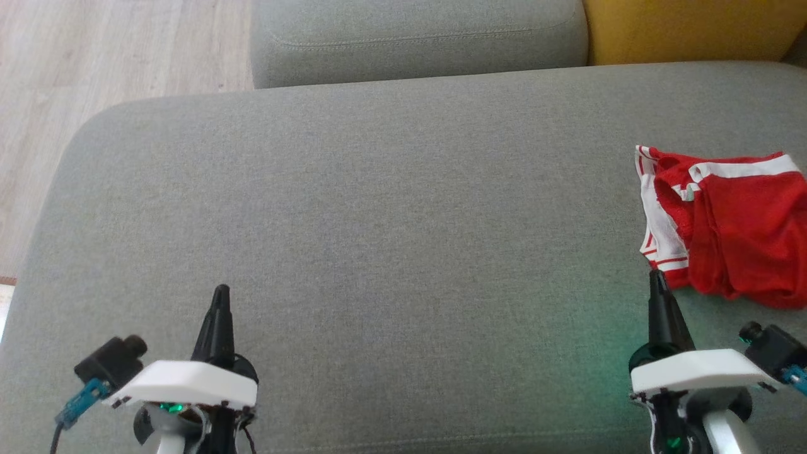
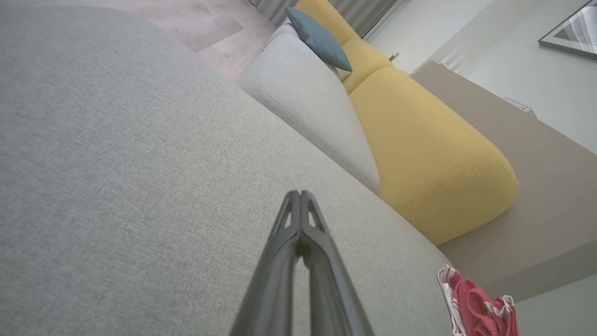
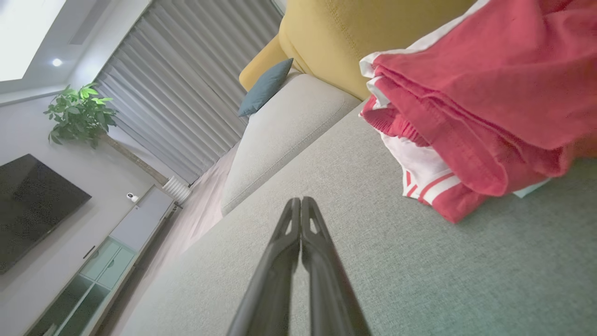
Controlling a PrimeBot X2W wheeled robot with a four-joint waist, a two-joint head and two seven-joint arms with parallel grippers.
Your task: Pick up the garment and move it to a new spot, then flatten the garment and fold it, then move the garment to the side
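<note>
Across the head view spreads a wide grey sofa cushion, with a second grey cushion and a yellow cushion behind it and wood floor to the left. Grey curtains, a dark screen and a plant line the room. At the seat's right edge lies the red garment — bunched, its white-striped band facing the centre, its length running off rightward. The left pincer and right pincer are closed and empty — the right tip just beside the garment.

Garment at right on cushion — right fingers just before it.
</note>
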